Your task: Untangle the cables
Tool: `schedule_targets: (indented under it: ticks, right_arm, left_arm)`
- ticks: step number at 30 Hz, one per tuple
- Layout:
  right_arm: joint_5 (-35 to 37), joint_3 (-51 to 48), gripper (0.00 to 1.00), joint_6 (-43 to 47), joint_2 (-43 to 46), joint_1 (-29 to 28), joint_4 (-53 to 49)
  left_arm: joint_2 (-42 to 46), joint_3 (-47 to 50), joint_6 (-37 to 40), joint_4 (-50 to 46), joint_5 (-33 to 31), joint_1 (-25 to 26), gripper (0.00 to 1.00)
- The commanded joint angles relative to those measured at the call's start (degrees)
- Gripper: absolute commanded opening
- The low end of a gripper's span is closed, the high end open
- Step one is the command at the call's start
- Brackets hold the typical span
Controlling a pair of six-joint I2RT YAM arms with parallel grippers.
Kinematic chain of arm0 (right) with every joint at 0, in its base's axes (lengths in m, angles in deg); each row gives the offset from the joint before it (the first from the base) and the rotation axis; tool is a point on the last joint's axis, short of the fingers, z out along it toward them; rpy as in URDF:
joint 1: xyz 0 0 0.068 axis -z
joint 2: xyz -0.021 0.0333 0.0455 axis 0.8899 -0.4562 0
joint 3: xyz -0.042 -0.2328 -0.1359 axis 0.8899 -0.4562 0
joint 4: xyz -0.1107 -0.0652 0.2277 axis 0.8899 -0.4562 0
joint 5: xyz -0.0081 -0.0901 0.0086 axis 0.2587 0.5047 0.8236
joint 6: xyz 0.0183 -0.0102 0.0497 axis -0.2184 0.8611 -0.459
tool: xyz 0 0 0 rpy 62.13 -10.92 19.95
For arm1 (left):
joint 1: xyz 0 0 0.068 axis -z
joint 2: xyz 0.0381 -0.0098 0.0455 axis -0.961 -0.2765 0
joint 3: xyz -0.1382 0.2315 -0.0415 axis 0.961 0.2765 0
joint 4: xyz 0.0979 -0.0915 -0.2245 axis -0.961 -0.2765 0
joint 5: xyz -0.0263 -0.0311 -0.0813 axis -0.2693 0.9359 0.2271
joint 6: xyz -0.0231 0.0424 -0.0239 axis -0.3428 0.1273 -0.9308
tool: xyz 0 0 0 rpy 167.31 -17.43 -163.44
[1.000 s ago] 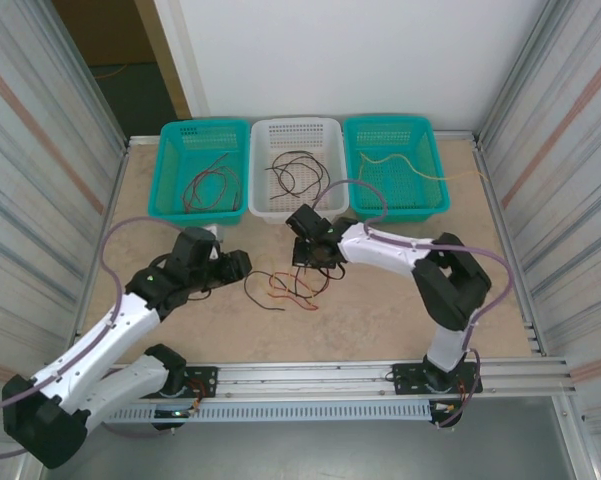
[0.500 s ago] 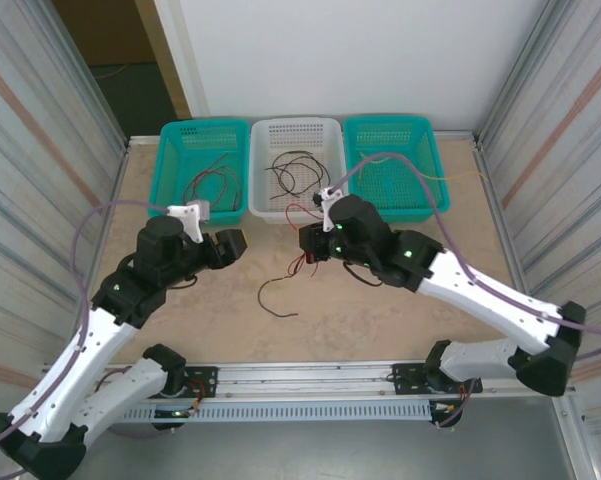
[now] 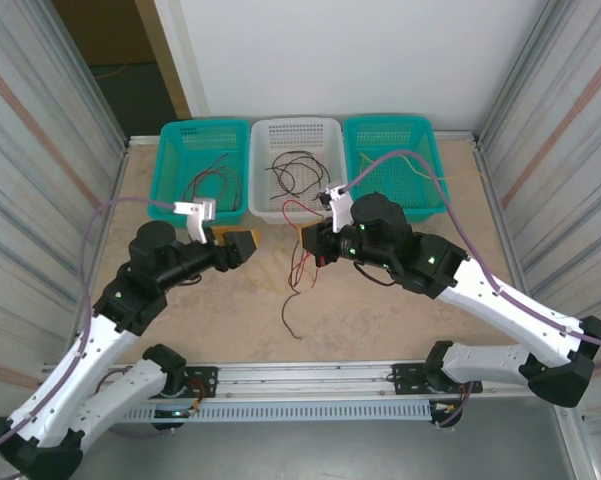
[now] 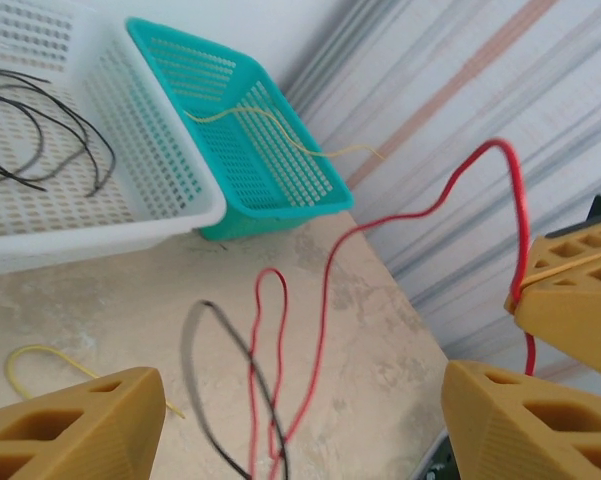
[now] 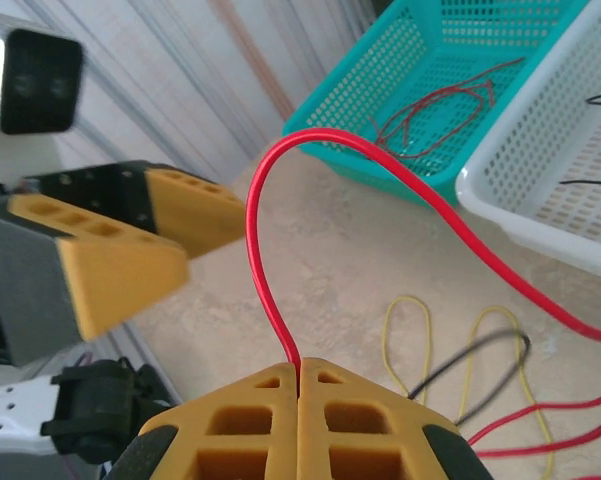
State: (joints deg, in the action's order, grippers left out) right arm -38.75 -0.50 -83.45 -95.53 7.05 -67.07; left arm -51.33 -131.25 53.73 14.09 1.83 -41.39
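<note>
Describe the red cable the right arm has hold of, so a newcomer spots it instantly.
Start at the white basket, middle of three at the table's far edge. Just in front of it, the right end effector pinches a thin red cable that arches up from its tips. Unlike the red cables lying in the left teal basket, it is held in the air.

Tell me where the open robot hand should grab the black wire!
Probably the black wire by its loose tail, the end nearest the arm bases, where it runs apart from the red wire. Higher up it crosses the red loops, so a pinch there would catch both. The open left gripper should come down from its own side.
</note>
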Motion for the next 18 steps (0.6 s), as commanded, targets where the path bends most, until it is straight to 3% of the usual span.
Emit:
schedule_targets:
  ticks: [1,9,18]
  right_arm:
    - [-4.4,1.6,0.03,1.4,1.4,-0.3,3.2]
    - [-5.1,-0.4,0.04,0.4,1.5,-0.3,5.7]
    - [-1.4,-2.3,0.03,1.3,1.0,-0.3,4.8]
  left_arm:
    - [-1.5,1.0,1.8,6.6,1.3,2.0,0.74]
    - [-7.0,3.3,-1.2,17.5,3.9,4.1,0.69]
    - [-4.5,5.0,-9.2,25.2,5.1,4.2,0.71]
